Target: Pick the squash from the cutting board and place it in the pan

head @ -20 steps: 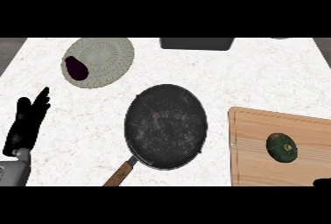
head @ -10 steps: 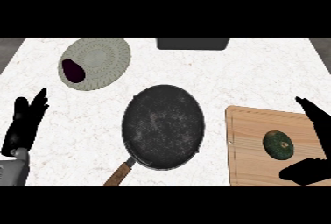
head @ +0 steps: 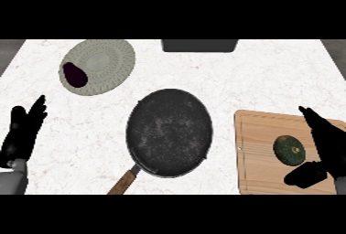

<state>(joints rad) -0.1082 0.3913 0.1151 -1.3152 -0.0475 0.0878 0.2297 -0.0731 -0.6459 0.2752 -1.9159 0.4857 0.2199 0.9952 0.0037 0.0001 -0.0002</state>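
While the squash (head: 290, 150) lies on the board (head: 260, 132), at 3 o'clock from the pan (head: 169, 132), the right hand (head: 327, 141) hangs beside it. Its fingers are straight, apart from the thumb, pointing to 11 o'clock. The left hand (head: 21, 135) rests open at 9 o'clock.

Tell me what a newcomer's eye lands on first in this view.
The big dark pan sits mid-counter. At right, a green squash lies on the wooden cutting board, the open right hand beside it. At upper left, a purple vegetable lies on a pale plate; the left hand rests open at the left edge.
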